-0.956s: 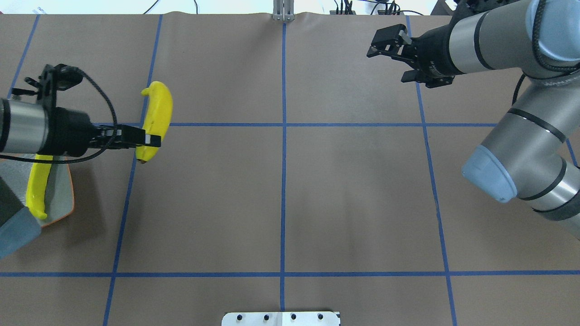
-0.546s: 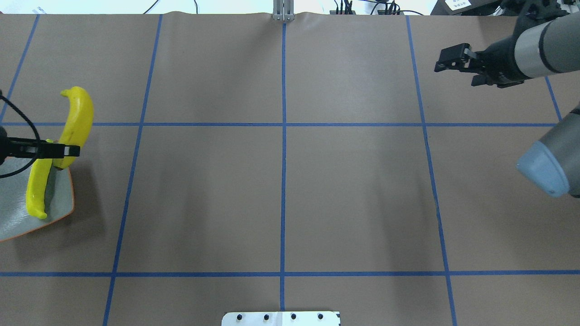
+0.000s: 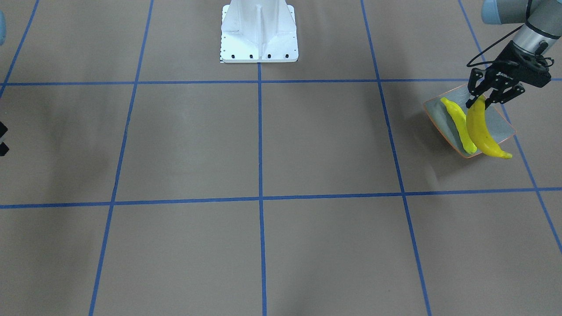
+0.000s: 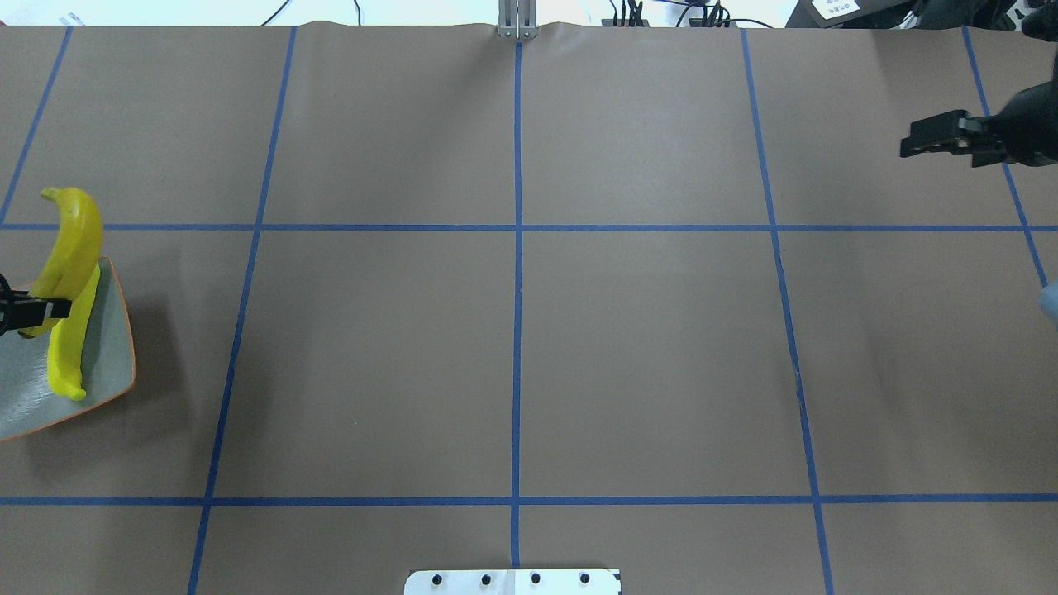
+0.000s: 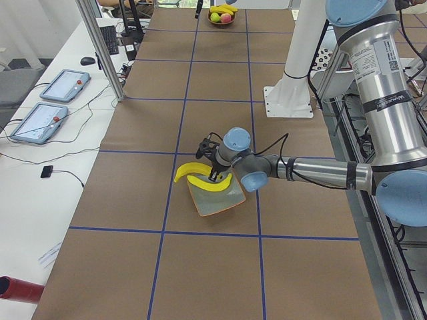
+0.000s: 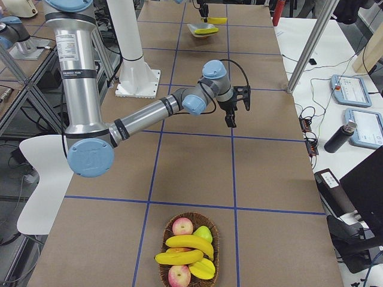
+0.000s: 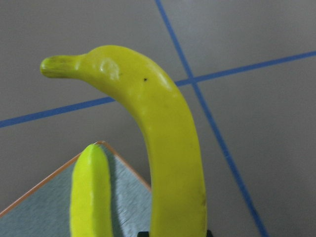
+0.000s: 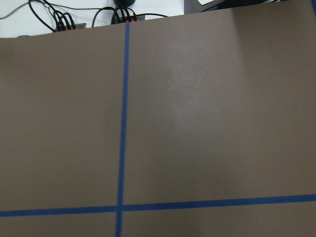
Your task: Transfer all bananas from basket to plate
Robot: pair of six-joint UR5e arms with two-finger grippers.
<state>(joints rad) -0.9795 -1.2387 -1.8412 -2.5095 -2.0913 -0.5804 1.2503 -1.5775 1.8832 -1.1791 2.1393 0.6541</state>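
My left gripper (image 4: 37, 310) is shut on one end of a yellow banana (image 4: 70, 248), which hangs over the far edge of the plate (image 4: 111, 364). From the front, this held banana (image 3: 480, 129) crosses the plate (image 3: 500, 125) beside a second banana (image 3: 459, 125) lying in it. The left wrist view shows the held banana (image 7: 168, 148) and the lying one (image 7: 91, 197) close up. The basket (image 6: 212, 230) at the table's right end holds more bananas (image 6: 188, 242). My right gripper (image 4: 909, 140) is open and empty above the far right of the table.
Apples (image 6: 182, 226) and a green fruit share the basket. The robot's white base plate (image 4: 512, 581) sits at the near middle edge. Tablets (image 5: 63, 83) and a bottle (image 6: 338, 137) lie on side benches beyond the table.
The left arm carried the banana leftward from the open table to above the plate. The right arm drew back to the right edge.
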